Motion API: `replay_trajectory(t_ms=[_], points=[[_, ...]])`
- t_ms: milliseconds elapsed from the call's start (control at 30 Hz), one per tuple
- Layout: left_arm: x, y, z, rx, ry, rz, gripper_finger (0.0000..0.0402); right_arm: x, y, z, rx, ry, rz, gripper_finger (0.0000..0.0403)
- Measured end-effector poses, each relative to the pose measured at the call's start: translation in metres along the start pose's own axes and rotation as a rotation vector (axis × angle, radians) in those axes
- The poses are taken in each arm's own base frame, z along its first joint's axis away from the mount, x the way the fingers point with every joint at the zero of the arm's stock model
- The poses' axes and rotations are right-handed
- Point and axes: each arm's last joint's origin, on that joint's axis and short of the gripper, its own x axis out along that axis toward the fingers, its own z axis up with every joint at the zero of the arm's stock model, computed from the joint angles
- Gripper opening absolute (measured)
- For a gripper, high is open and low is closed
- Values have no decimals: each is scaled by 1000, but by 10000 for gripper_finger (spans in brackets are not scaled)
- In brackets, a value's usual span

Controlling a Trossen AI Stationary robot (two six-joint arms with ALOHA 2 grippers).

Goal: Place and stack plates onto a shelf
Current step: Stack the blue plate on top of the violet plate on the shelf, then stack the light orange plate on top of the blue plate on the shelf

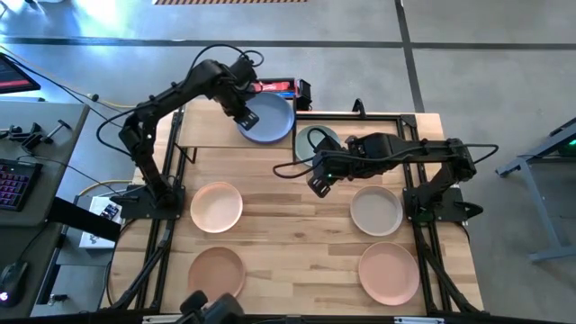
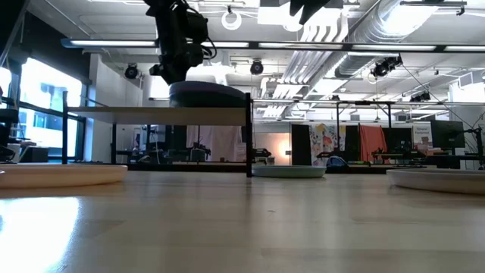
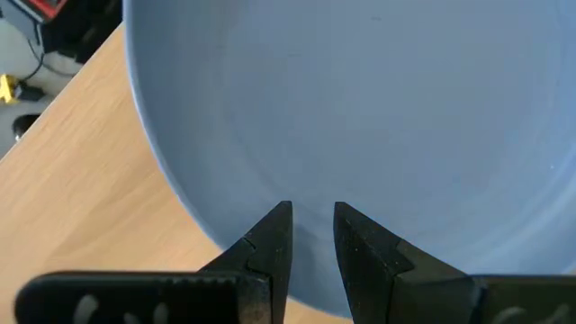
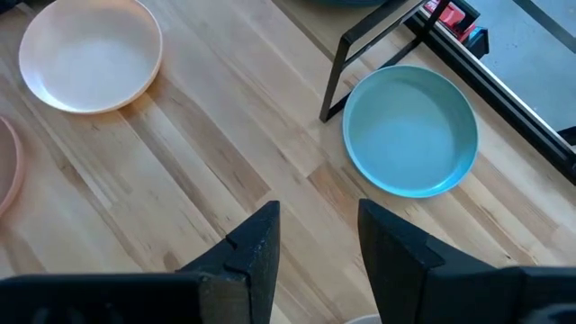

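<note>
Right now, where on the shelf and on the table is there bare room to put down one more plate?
The shelf is bare beside the blue plate, which the left gripper has at its rim. The table is bare down the middle, between the peach plate and the beige plate. It is crowded by the teal plate, where the open right gripper hovers.

No text, label, brand, number or sign could be read anywhere in these views. The red object point(image 1: 274, 87) just behind the shelf point(image 1: 207, 135) bore pale marks too small to make out. The hangings point(image 2: 333, 142) in the room beyond the shelf, seen from table height, showed only shapes, not letters. The plates carried no print.
</note>
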Motion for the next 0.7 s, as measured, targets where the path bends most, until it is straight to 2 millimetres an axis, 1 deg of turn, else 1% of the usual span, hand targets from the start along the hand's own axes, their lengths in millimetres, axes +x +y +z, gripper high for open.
replay_trajectory(t_ms=[267, 467, 567, 700], points=[[0, 7, -4, -27, 40, 15, 76, 0, 0, 0, 0, 0, 0, 129], [-1, 7, -3, 3, 32, 23, 76, 0, 0, 0, 0, 0, 0, 129], [-7, 7, -6, 8, 18, 32, 76, 0, 0, 0, -8, -1, -1, 129], [-21, 10, -10, 2, -11, 74, 76, 0, 0, 0, -8, -1, -1, 129]])
